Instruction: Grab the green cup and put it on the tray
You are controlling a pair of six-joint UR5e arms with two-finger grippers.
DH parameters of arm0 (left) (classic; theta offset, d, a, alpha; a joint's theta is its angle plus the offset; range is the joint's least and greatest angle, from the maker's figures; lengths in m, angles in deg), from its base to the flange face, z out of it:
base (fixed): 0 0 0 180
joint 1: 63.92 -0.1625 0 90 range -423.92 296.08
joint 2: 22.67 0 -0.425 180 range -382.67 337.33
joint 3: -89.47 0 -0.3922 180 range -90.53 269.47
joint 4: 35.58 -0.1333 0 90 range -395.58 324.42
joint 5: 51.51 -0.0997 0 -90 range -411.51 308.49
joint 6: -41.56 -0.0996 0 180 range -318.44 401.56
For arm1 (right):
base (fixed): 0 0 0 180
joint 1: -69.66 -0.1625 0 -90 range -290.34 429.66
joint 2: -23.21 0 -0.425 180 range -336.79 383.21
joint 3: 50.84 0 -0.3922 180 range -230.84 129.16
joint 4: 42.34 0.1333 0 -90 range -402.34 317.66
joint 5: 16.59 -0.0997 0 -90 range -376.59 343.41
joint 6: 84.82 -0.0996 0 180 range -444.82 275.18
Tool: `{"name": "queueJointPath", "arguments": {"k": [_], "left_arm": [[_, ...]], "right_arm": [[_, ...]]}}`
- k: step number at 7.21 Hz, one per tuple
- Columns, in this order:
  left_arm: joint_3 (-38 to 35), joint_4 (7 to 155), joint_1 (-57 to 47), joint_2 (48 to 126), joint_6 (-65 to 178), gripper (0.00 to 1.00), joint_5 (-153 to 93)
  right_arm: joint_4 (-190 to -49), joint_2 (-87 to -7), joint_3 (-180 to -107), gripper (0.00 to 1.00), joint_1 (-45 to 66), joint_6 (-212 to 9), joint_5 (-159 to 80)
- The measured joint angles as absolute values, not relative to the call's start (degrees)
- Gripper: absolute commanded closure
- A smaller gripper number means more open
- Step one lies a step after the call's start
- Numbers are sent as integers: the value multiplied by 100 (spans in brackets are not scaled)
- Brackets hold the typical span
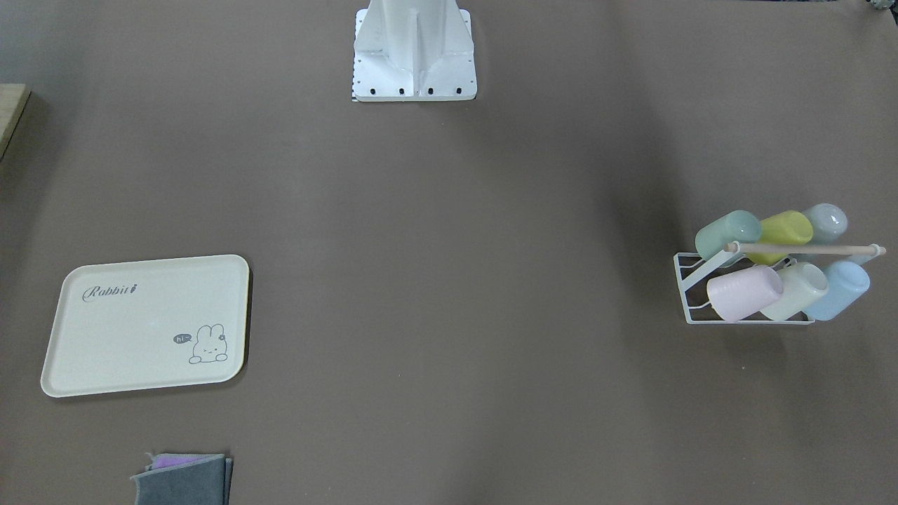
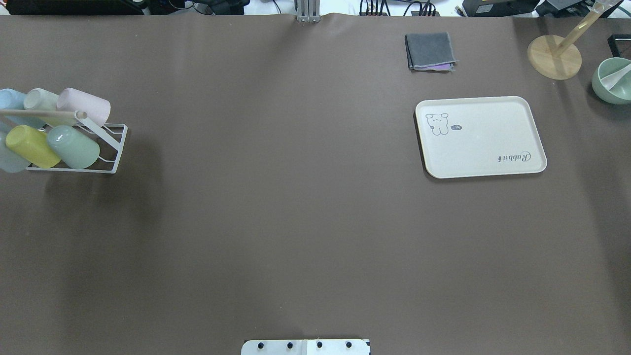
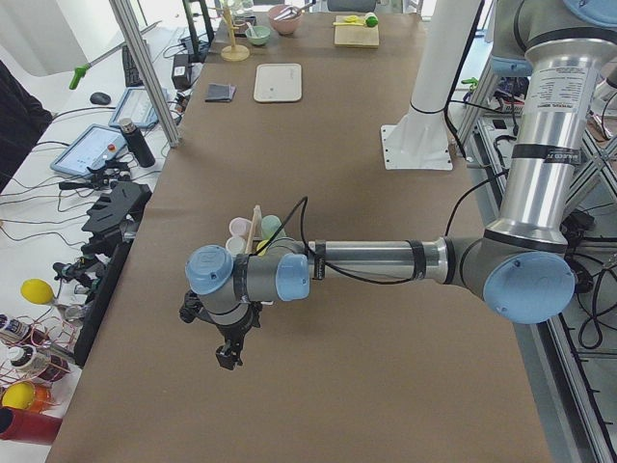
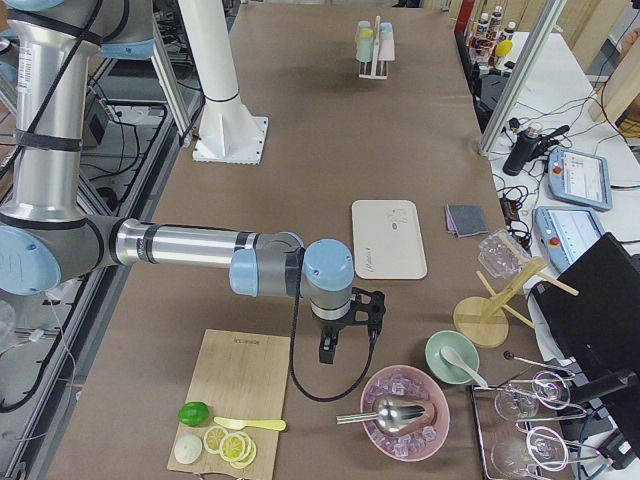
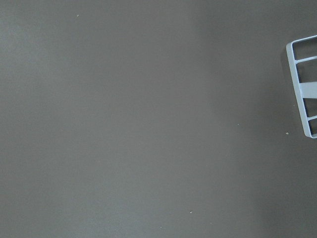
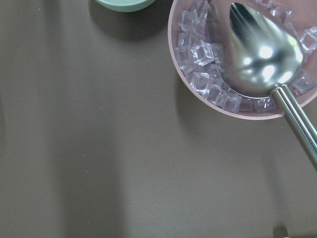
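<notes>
The green cup [image 2: 74, 146] [image 1: 727, 233] rests tilted on a white wire rack [image 2: 116, 150] [image 1: 691, 298], at the end of the row nearest the robot, next to a yellow-green cup [image 2: 32, 145]. The cream "Rabbit" tray [image 2: 488, 148] [image 1: 133, 319] lies bare on the opposite side of the table. My left gripper [image 3: 228, 359] hangs over the table a short way from the rack; I cannot tell if it is open. My right gripper [image 4: 328, 352] hangs beyond the tray's end, near a pink ice bowl; I cannot tell its state. Neither wrist view shows fingers.
Pink, cream and blue cups share the rack. A folded grey cloth [image 2: 430, 50], a wooden stand [image 2: 554, 59] and a green bowl [image 2: 611, 81] lie past the tray. A pink bowl of ice with a metal scoop [image 6: 237, 64] and a cutting board [image 4: 235, 395] sit near my right gripper.
</notes>
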State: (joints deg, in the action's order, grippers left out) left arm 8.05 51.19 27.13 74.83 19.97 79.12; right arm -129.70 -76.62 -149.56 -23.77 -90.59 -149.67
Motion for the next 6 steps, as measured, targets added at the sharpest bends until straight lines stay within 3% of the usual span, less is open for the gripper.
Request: {"name": "queueJointPath", "arguments": {"k": [6], "left_arm": [[572,5176,2713,7491,1912,1,7849]], "right_arm": [[-12589,-7685,-14898,0,-2363,-9056,-14978]]}}
